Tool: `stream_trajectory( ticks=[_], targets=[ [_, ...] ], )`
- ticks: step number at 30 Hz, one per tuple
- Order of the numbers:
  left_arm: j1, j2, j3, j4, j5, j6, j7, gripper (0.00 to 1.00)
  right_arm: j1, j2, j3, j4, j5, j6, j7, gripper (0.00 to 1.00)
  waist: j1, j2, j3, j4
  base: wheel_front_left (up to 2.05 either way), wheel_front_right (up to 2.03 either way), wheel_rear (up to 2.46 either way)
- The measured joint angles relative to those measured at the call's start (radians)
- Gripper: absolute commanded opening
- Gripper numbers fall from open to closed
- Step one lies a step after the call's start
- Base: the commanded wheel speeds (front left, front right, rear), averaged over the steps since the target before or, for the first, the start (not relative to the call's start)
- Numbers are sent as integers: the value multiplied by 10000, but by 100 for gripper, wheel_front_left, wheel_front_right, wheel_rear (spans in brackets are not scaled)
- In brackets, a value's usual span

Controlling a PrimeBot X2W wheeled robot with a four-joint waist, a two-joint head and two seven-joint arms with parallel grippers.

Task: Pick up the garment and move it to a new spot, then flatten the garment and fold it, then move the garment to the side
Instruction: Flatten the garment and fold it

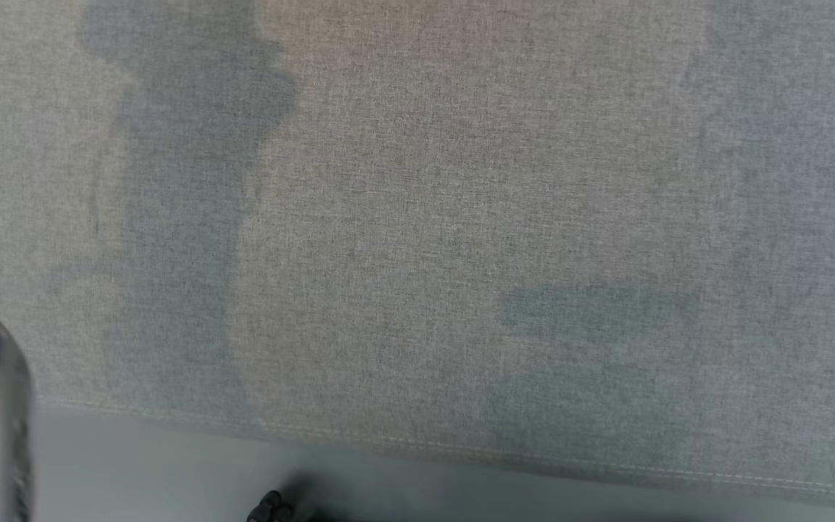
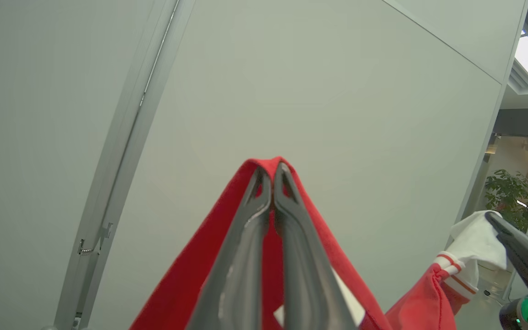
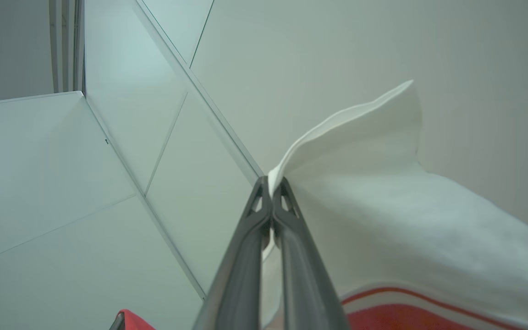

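Left gripper [image 2: 273, 176] is pinching the red-and-white fabric garment [image 2: 177, 284] aloft by red cloth, right gripper [image 3: 272, 188] by white cloth; advising spreading arms evenly, lowering it taut onto the grey woven surface [image 1: 417, 217].

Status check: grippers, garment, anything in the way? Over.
Left gripper shut on garment, red edge. Right gripper shut on its white part. Garment held aloft between both. Grey fabric surface ahead, no obstacle seen.
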Motion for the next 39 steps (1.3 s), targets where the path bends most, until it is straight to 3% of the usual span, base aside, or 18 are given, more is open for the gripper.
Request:
stream_trajectory(
  ticks=[7,14,22,26,31,39],
  targets=[
    [3894,-336,-288,759,-470,-1104,-1101,0,4219,-31,-556,-426,1200,441,92,0,0,0,-130,82,0,0,0],
    [6229,399,-90,669,-224,-1156,-1785,0,6697,33,-936,-1603,1459,437,86,0,-1,0,-816,42,0,0,0],
    [9447,-130,293,639,-813,-1189,-2042,0,10638,123,-1505,-2579,1942,341,90,0,-2,0,-2019,-134,0,0,0],
    [10329,-113,397,646,-844,-1204,-2100,0,12262,182,-1620,-2750,2303,328,128,0,-2,1,-2579,-178,0,0,0],
    [11273,36,767,322,-859,-1233,-2113,0,14536,316,-1064,-2663,2882,339,775,0,-2,0,-3280,-267,0,0,0],
    [12468,-73,395,-349,-874,-1285,-2109,0,17096,393,-1935,-2805,3407,332,790,0,-2,0,-4066,-584,0,0,0]
  ],
)
